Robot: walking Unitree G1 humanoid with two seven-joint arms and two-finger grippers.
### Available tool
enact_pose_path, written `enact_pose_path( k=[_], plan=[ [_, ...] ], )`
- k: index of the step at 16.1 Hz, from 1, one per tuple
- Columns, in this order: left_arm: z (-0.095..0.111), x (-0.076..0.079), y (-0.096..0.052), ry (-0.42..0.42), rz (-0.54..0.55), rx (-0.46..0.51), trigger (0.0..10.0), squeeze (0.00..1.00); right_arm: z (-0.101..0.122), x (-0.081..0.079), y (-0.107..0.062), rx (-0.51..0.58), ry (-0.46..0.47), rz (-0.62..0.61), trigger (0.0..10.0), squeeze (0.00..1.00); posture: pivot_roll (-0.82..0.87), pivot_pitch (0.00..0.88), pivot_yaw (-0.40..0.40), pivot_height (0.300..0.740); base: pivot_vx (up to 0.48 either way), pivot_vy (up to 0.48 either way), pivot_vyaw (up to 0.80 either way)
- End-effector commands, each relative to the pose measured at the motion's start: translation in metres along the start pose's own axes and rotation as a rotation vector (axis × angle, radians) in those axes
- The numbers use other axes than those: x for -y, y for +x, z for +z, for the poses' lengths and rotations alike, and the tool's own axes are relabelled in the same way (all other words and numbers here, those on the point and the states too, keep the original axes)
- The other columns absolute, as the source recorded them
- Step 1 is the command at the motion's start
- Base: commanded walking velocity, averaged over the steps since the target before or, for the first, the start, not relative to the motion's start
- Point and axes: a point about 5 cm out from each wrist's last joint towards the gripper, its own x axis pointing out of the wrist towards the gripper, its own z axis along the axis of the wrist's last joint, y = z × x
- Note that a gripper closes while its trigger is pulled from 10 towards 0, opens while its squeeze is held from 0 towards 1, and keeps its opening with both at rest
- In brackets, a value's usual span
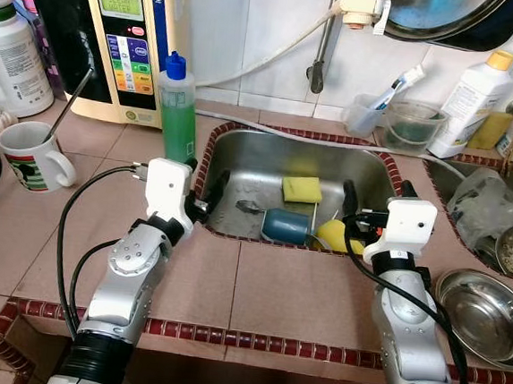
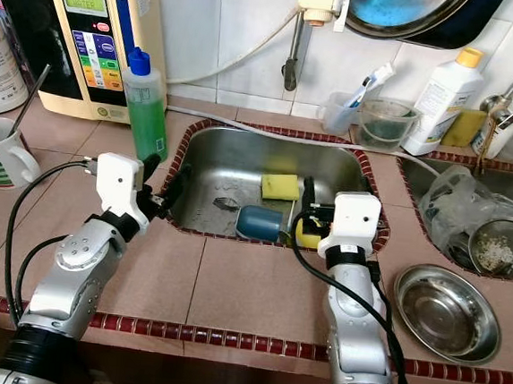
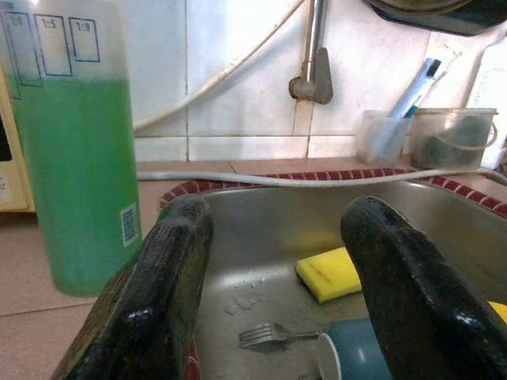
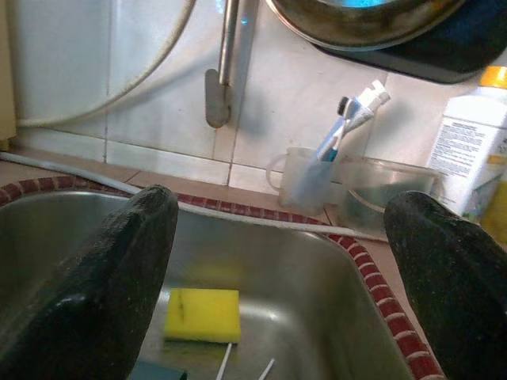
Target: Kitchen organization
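Left wrist view gives me my left gripper [image 3: 273,293] with its fingers spread wide at the near left rim of the sink [image 1: 234,141], the green soap bottle [image 1: 179,106] standing just beside that rim. My right gripper [image 1: 374,200] hangs equally wide over the sink's near right corner. Inside the sink I see a yellow sponge [image 1: 302,189] toward the back, with a blue cup [image 1: 286,226] on its side and a fork [image 1: 248,207] nearer me.

Yellow object [image 1: 335,236]: half behind the right gripper [image 1: 374,205], shape unclear
Steel bowl [image 1: 488,313]: cut by frame edge
Fork [image 3: 273,336]: handle hidden behind blue cup [image 3: 356,356]
Purifier display [image 1: 118,3]: text unreadable
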Motion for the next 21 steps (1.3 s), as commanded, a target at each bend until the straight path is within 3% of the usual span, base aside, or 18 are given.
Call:
enact_pose_path(
  k=[1,7,21],
  plan=[
    [0.0005,0.0025,-0.0017,-0.016,-0.021,0.016,10.0,0.00,-0.0011,-0.0008,-0.0007,0.001,-0.006,0.008,10.0,0.00,-0.12,0.000,-0.035,0.740,0.000,0.000,0.00],
    [-0.0005,0.0060,-0.0029,0.004,-0.052,0.012,10.0,0.00,-0.0030,-0.0012,-0.0024,-0.004,-0.028,0.025,10.0,0.00,-0.12,0.000,-0.041,0.740,0.000,-0.057,0.00],
    [0.0022,0.0088,-0.0038,-0.012,-0.085,0.016,10.0,0.00,-0.0045,-0.0042,-0.0022,-0.004,-0.044,0.043,10.0,0.00,-0.11,0.000,-0.038,0.740,0.000,-0.477,0.00]
  ],
)
